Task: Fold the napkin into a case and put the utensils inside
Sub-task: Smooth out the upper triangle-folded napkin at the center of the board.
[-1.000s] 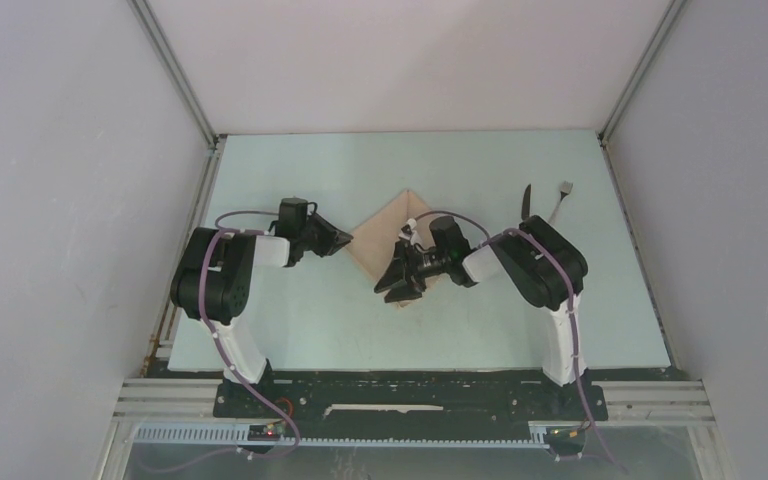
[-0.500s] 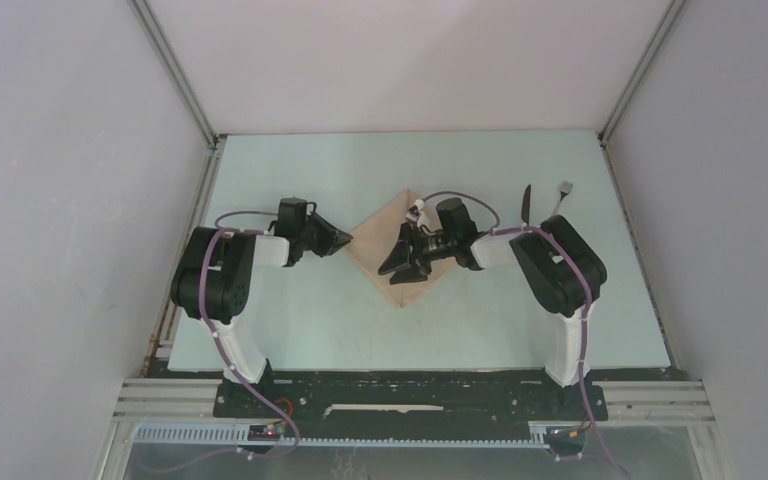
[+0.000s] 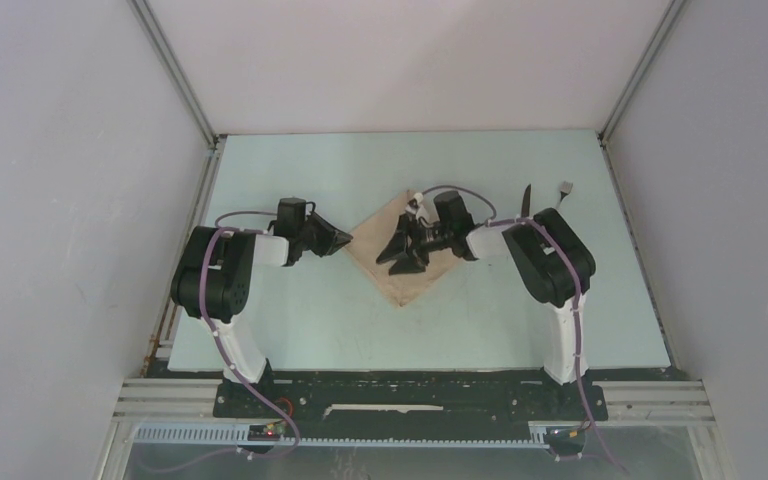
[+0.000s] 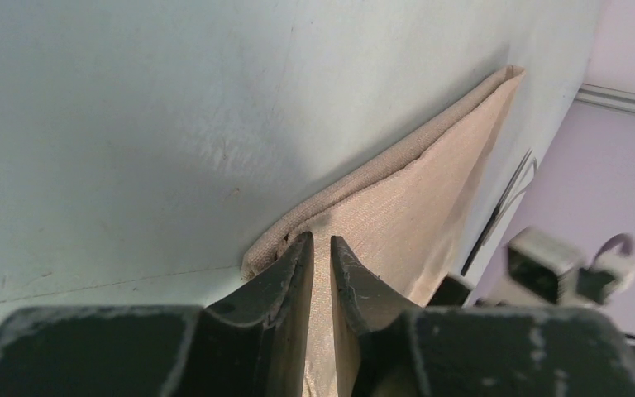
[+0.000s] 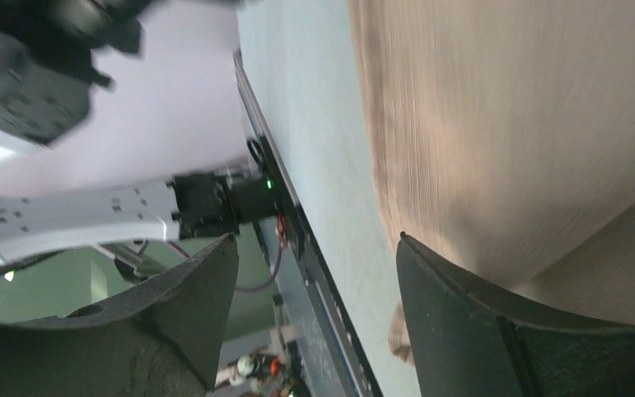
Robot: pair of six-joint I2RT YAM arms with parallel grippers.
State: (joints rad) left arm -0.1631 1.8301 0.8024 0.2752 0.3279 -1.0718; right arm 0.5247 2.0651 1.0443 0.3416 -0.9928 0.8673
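Note:
The beige napkin [image 3: 405, 270] lies as a diamond at the table's middle; it also shows in the left wrist view [image 4: 430, 198] and the right wrist view [image 5: 513, 124]. My left gripper [image 3: 346, 239] is shut on the napkin's left corner; in the left wrist view [image 4: 320, 244] cloth runs between the nearly closed jaws. My right gripper [image 3: 400, 255] is open and empty over the napkin's middle; in the right wrist view [image 5: 314, 248] its jaws stand wide apart. The black knife [image 3: 525, 203] and the grey fork [image 3: 562, 197] lie at the far right.
The pale green table [image 3: 320, 330] is bounded by grey walls and metal rails on the left and right. The arm bases stand at the near edge. The right arm's elbow sits close in front of the knife and fork.
My right gripper has moved away from the near part of the napkin toward the far side, uncovering the near corner. The left gripper has stayed on the left corner.

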